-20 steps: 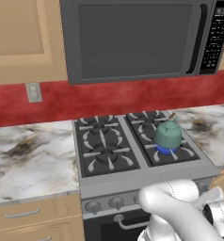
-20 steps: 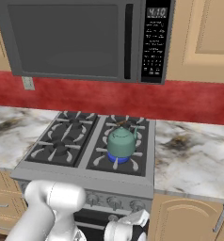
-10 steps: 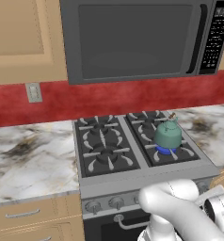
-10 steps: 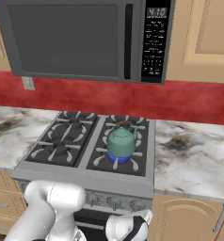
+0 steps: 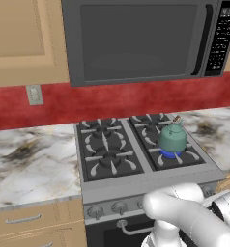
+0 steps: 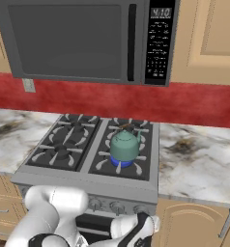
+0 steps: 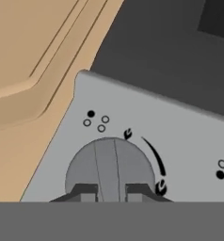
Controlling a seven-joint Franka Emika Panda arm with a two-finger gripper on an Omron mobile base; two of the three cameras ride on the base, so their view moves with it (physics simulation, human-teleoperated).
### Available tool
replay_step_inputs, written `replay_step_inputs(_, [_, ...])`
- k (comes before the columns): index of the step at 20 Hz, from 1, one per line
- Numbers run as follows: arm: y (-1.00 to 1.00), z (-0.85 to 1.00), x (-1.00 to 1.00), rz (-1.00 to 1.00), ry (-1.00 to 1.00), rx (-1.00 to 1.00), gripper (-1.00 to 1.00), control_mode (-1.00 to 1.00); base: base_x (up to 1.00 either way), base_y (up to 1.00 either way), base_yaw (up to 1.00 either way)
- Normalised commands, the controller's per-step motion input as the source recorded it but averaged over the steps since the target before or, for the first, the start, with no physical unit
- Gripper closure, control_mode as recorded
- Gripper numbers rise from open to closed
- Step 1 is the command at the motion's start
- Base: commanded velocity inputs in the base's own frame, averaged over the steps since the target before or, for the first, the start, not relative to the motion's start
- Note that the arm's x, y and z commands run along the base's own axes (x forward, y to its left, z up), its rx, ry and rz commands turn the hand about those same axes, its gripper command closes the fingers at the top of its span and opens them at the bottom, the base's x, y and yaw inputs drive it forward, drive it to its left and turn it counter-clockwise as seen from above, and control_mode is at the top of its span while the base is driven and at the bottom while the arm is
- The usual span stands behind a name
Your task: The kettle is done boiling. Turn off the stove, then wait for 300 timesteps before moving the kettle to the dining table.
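I have the claw [image 7: 107, 190] pressed up to the front panel of the stove [image 5: 136, 181], its two dark tips nearly together and pinching the raised ridge of a round grey knob [image 7: 110, 164]. Beside that knob on the panel I can see small flame marks and an arc, and a four-dot burner diagram up to its left; tan cabinet [image 7: 34, 70] wood lies to the left of the steel panel in the hand view. From the right base view the hand sits low, down at the right end of the knob row. The teal-green kettle [image 5: 172, 138] stands upright on the near right burner, with a blue flame [image 6: 121, 162] showing under it. The other three grates are bare. A dark grey microwave [image 5: 141, 38] hangs above the stove against a red backsplash [image 6: 194, 103]. Marble countertop [image 5: 30, 159] runs to either side of the stove, with a wall outlet [image 5: 35, 94] over the left stretch.
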Motion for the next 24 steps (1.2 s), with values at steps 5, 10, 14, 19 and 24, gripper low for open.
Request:
replay_step_inputs(5, [-0.08, 0.0, 0.0, 0.0, 0.03, 0.3, 1.0, -1.0, 0.0, 0.0, 0.0])
replay_step_inputs(10, [-0.03, 0.0, 0.0, 0.0, 0.04, 0.27, 1.0, -1.0, 0.0, 0.0, 0.0])
replay_step_inputs(14, [0.0, 0.0, 0.0, 0.0, 0.05, 0.24, 1.0, -1.0, 0.0, 0.0, 0.0])
replay_step_inputs(19, [0.0, -0.05, 0.0, 0.0, 0.05, 0.17, 1.0, -1.0, 0.0, 0.0, 0.0])
replay_step_inputs(24, [0.01, -0.07, -0.05, 0.0, 0.01, 0.06, -1.0, -1.0, 0.0, 0.0, 0.0])
